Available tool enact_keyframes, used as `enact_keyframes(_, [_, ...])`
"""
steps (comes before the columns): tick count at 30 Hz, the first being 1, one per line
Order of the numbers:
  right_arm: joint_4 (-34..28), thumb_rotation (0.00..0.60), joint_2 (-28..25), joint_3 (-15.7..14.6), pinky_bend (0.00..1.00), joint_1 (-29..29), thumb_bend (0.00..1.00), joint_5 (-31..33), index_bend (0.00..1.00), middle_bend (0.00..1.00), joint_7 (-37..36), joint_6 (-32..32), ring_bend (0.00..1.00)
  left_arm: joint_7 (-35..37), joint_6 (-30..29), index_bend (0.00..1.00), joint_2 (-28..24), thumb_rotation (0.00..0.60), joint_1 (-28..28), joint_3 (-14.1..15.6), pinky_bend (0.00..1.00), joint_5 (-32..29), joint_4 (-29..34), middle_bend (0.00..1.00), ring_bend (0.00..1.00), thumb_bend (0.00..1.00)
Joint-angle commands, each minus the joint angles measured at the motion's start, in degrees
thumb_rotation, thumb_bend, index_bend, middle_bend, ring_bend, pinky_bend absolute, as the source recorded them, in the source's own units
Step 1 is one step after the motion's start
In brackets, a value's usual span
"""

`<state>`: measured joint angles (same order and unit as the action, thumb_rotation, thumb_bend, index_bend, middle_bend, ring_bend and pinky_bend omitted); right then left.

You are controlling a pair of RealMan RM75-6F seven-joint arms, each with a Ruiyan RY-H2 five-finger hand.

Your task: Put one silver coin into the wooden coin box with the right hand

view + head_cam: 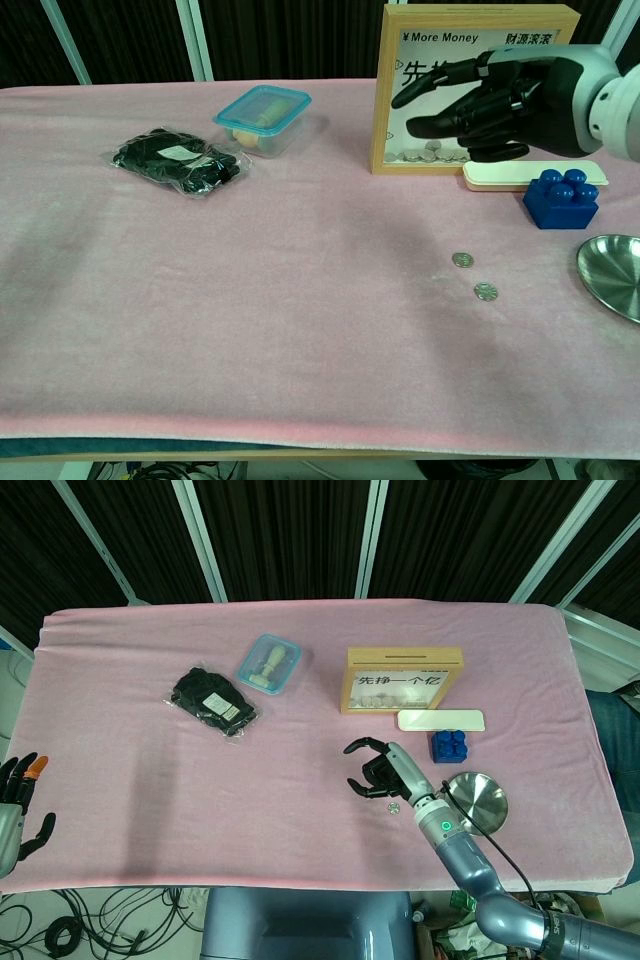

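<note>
Two silver coins point(462, 260) beneath the raised right hand point(500, 100), fingers spread, seemingly empty.

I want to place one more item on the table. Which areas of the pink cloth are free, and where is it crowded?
Free: the wide front-left cloth below the black bag and lidded container. Crowded: the right side, where wooden coin box, white case, blue block, silver dish, two coins and the right hand cluster.
</note>
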<state>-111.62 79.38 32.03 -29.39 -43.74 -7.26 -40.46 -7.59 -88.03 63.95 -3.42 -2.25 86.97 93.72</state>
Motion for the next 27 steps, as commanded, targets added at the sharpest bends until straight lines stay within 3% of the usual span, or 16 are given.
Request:
enact_keyframes(1, [-1.3,0.6,-4.5,4.5,1.0,0.7,0.24,1.7,0.35,0.9,-9.1,7.9,1.0,0.0,0.1,0.07,0.0,0.6,0.0,0.0,0.0,0.0,0.0,0.04,0.03,0.4])
enact_keyframes(5, [-1.5,0.6,-6.1,5.3,1.0,2.0,0.24,-1.2,0.35,0.9,-13.1,10.8,1.0,-0.1,0.0,0.07,0.0,0.6,0.0,0.1,0.0,0.2,0.0,0.04,0.03,0.4])
enact_keyframes(9, [-1.8,0.6,-6.7,3.6,1.0,2.7,0.24,-5.4,0.35,0.9,-12.8,9.5,1.0,0.1,-0.2,0.07,0.0,0.6,0.0,0.1,0.0,0.4,-0.1,0.04,0.03,0.4])
enact_keyframes(15, [-0.9,0.6,-4.6,-3.7,1.0,1.4,0.24,-13.8,0.35,0.9,-0.5,-1.3,1.0,-0.1,0.1,0.07,0.1,0.6,-0.1,0.0,0.0,0.0,-0.2,0.05,0.03,0.4])
enact_keyframes(22, [-2.0,0.6,-2.7,-7.3,1.0,-0.9,0.24,-12.6,0.35,0.9,4.2,-6.4,1.0,-1.4,-0.1,0.07,0.6,0.6,-0.1,0.7,0.0,1.5,-0.3,0.05,0.03,0.4])
enact_keyframes(27, [-3.1,0.6,-3.9,-7.3,1.0,-2.6,0.24,-12.9,0.35,0.9,4.4,-6.7,1.0,-1.3,-0.6,0.07,0.6,0.6,0.1,0.2,0.0,0.7,-0.5,0.04,0.03,0.4])
